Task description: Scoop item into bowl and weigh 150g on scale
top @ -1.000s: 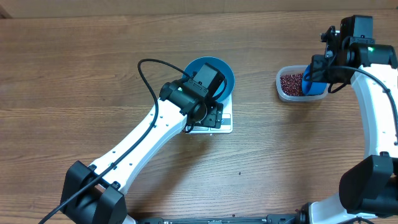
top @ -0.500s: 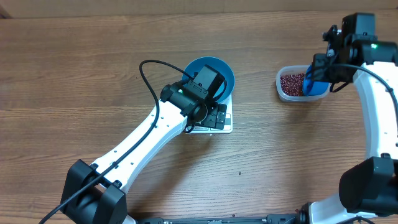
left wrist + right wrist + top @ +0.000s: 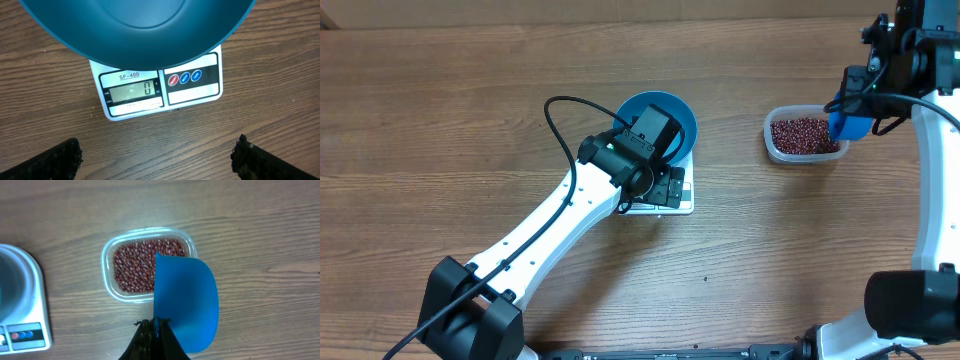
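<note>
The blue bowl stands on the white scale, partly hidden by my left arm. In the left wrist view the bowl fills the top and the scale shows a zero on its display. My left gripper hangs open over the scale, holding nothing. The red-brown beans lie in a clear tub. My right gripper is shut on a small blue scoop, held over the tub's right side; no beans show on it.
Both arms' white links reach in from the near edge of the wooden table. A black cable loops left of the bowl. The scale's corner shows at the left of the right wrist view.
My right arm has moved right and away with the scoop, from over the tub's beans to its right edge. The left arm has stayed over the scale.
</note>
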You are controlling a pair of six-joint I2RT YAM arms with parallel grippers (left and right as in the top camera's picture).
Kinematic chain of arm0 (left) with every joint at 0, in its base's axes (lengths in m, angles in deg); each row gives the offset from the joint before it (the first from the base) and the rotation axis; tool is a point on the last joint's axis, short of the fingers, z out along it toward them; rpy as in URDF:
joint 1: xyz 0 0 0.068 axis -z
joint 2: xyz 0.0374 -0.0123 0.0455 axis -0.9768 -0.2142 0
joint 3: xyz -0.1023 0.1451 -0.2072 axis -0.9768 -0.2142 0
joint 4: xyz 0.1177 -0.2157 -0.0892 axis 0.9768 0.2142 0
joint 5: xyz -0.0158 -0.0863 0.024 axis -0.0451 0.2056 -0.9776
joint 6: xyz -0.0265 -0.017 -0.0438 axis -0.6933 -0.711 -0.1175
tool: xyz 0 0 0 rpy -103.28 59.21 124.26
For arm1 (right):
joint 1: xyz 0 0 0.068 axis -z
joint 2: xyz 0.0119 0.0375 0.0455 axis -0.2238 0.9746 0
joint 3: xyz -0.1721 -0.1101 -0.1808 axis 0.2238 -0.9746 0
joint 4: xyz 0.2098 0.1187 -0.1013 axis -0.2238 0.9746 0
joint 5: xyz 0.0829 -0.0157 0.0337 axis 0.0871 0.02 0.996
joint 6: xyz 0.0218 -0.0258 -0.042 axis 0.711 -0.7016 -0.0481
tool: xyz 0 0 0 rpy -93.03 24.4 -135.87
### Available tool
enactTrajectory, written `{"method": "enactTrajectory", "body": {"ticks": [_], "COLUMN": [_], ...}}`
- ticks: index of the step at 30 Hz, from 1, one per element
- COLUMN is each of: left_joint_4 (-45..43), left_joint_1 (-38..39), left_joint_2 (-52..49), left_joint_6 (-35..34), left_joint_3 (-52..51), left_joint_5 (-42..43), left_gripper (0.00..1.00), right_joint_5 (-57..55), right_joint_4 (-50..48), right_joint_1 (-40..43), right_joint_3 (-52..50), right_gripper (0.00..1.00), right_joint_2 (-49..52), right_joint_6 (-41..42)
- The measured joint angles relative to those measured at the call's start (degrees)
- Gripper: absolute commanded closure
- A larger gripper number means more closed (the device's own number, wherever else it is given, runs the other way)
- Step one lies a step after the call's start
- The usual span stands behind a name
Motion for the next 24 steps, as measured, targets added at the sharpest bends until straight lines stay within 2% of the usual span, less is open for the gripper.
{"method": "enactTrajectory", "body": {"ticks": [6,15,24], "left_joint_4": [0.00,0.00,0.00], "left_joint_1": [0.00,0.00,0.00], "left_joint_2": [0.00,-0.02,0.00], "left_joint_6": [0.00,0.00,0.00], "left_joint_3": [0.00,0.00,0.00], "left_joint_5": [0.00,0.00,0.00], "left_gripper": [0.00,0.01,0.01], "right_joint_5": [-3.82,-16.92,-24.24], "right_joint_4": [-0.74,-4.72,-6.93], "right_joint_1": [-2.73,-11.41,-13.44], "right_joint_3": [0.00,-3.17,-4.46], "right_gripper": [0.96,0.96,0.96], "right_joint_2": [4.92,7.76,13.73], "right_joint_6": [-2.21,-2.93,-2.97]}}
